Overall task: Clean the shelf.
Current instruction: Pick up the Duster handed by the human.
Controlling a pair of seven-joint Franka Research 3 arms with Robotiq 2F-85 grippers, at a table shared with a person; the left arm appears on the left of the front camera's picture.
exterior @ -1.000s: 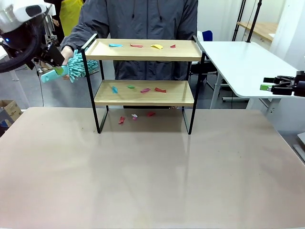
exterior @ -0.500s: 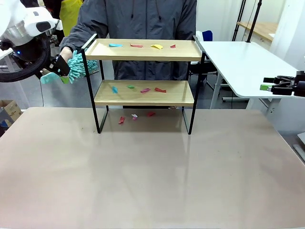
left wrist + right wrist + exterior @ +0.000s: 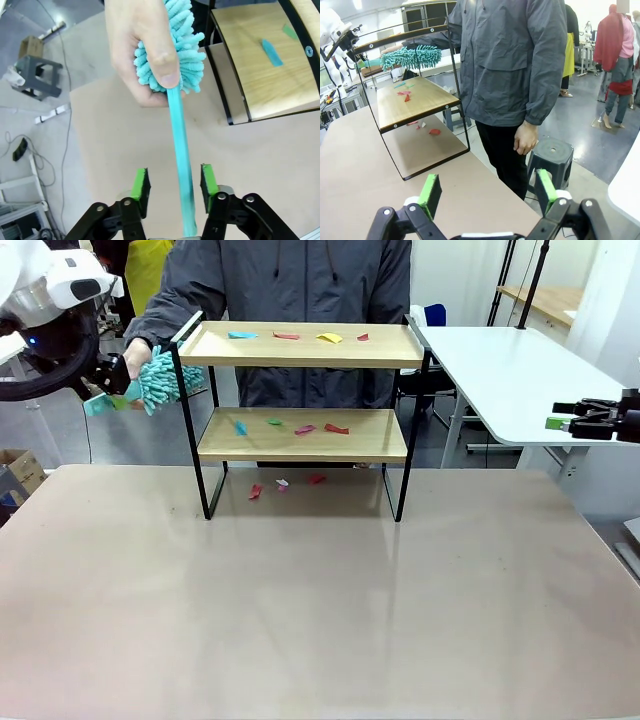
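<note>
The left pincer (image 3: pixel 175 184) is closing on the handle of the teal duster (image 3: pixel 183 60), whose head a person's hand (image 3: pixel 134 47) holds, just left of the shelf (image 3: pixel 300 358). The shelf stands on the tabletop (image 3: pixel 320 620), far middle. The right pincer (image 3: pixel 487 194) is open, holding nothing.

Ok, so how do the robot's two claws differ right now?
The left claw is closing on the handle of the teal duster; the right claw is open and empty. The left claw is up beside the top board of the shelf, where a person's hand grips the duster's head; the right claw sits far off to the right, clear of the shelf. Both are black with green pads.
</note>
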